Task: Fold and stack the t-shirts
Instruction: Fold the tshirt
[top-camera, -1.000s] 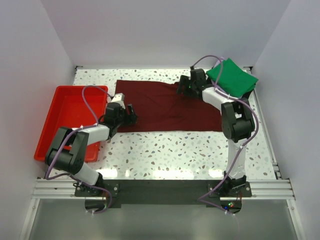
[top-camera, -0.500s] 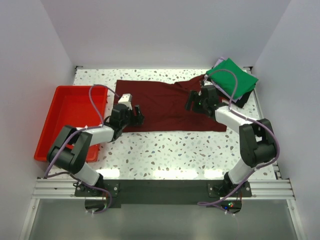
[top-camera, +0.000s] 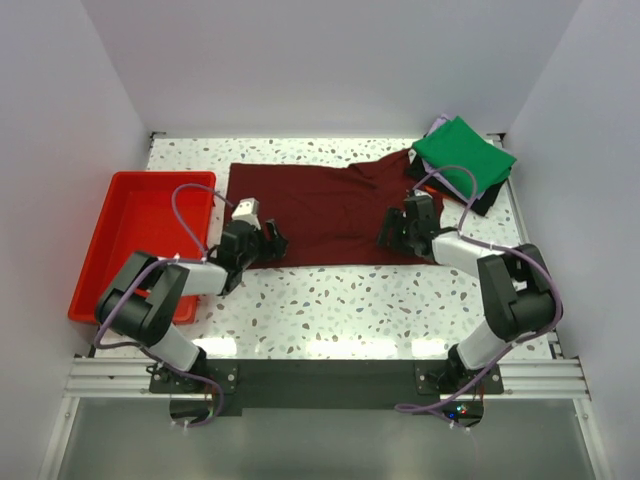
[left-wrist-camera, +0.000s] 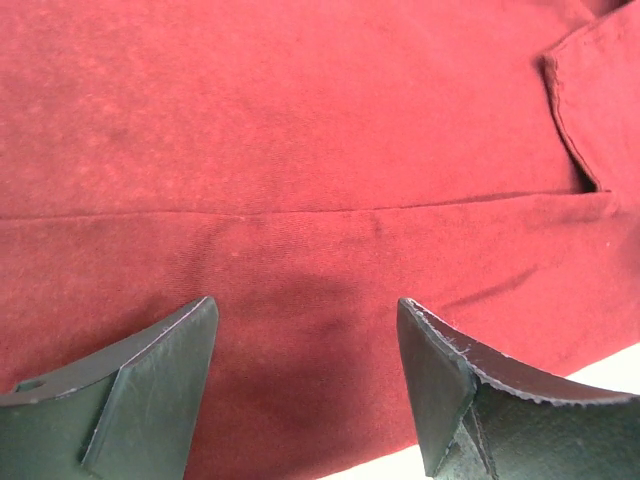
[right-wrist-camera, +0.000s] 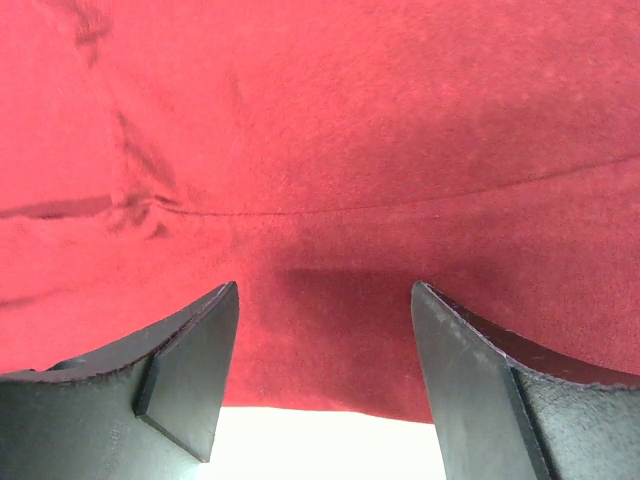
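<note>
Two grippers, both spread wide, nothing pinched yet. Top view: maroon t-shirt (top-camera: 330, 205) lies flat across the middle of the table (top-camera: 340, 310), long axis left to right, with one sleeve rucked up at the far right. Folded green t-shirt (top-camera: 463, 155) sits on a darker stack in the far right corner, and the red tray (top-camera: 140, 230) is just left of the maroon cloth. Left gripper (top-camera: 270, 240) sits low at the shirt's near-left corner, right gripper (top-camera: 390, 232) low at its near-right edge. My read on handling: light, limp knit with no stiffness, so it will drape, sag between the grips and drag on the table. Best to pinch the near edge at both ends, catch both layers, and lift level so it doesn't skew. Left wrist: left gripper (left-wrist-camera: 305, 310) has its fingers apart over the maroon t-shirt (left-wrist-camera: 300, 120) with cloth filling the gap. A seam line crosses just ahead of the tips, the sleeve edge (left-wrist-camera: 570, 120) is up right, and the near edge and bare table show at lower right. Can't tell if the tips touch the fabric. Right wrist: right gripper (right-wrist-camera: 324, 300) is likewise released and straddles the maroon t-shirt (right-wrist-camera: 330, 120). The cloth's near edge lies between the fingers just behind the tips, with a strip of table (right-wrist-camera: 320, 445) below it and small wrinkles to the left. Contact unclear here too.
</note>
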